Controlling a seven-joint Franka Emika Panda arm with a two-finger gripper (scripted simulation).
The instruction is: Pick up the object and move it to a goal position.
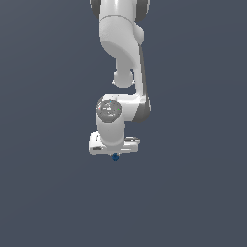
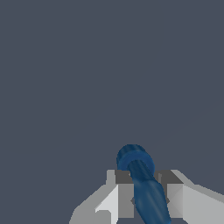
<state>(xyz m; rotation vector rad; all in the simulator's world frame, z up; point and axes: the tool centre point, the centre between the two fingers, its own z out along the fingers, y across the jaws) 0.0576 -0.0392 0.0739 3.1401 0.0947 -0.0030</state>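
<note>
Wrist view shows you the small dark blue rounded object [image 2: 142,183] clamped between the white jaws; from the exterior view, only its tip [image 1: 115,157] peeks below them.

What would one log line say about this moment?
gripper: shut on small dark blue rounded object | object: between fingers | surface contact: cannot tell
</note>
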